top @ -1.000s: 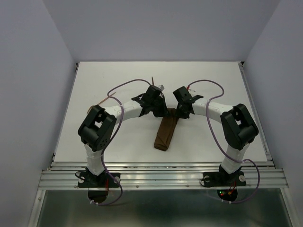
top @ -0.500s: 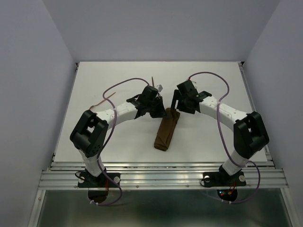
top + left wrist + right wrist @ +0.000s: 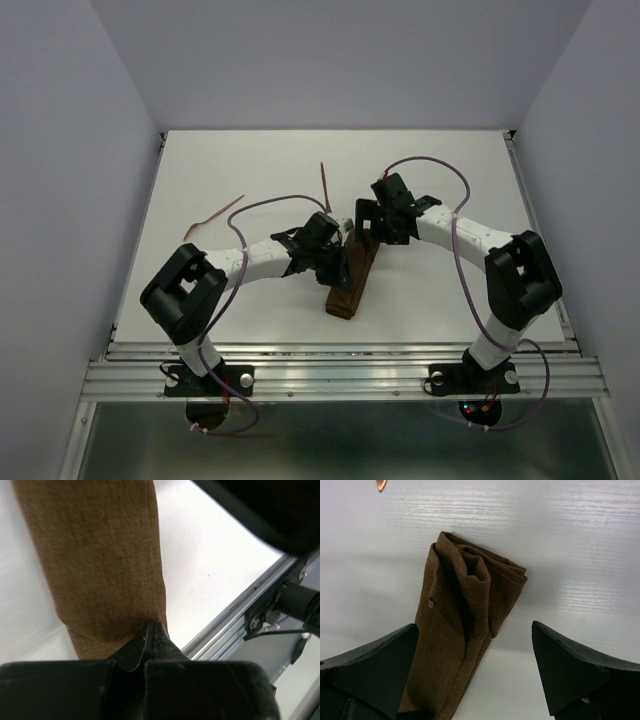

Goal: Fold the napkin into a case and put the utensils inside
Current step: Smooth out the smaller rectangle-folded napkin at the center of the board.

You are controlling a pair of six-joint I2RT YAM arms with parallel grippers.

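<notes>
The napkin (image 3: 349, 285) lies folded as a narrow brown case (image 3: 465, 610), running from mid-table toward the near edge. My left gripper (image 3: 342, 265) is shut, its tips (image 3: 150, 629) resting against the cloth (image 3: 100, 555) with nothing seen between them. My right gripper (image 3: 368, 222) hangs open over the case's far end, one finger (image 3: 375, 665) on each side and neither touching the cloth. One thin reddish utensil (image 3: 324, 185) lies beyond the case; its tip (image 3: 381, 485) shows in the right wrist view. The other utensil (image 3: 213, 217) lies at the far left.
The white table (image 3: 450, 160) ends at a metal rail (image 3: 340, 350) along the near edge, also in the left wrist view as a rail (image 3: 240, 615). Purple cables loop over both arms. Grey walls close in the left, right and back.
My right gripper opened, let go of the case's far end and lifted slightly. My left arm swung nearer, bringing its shut tips against the case.
</notes>
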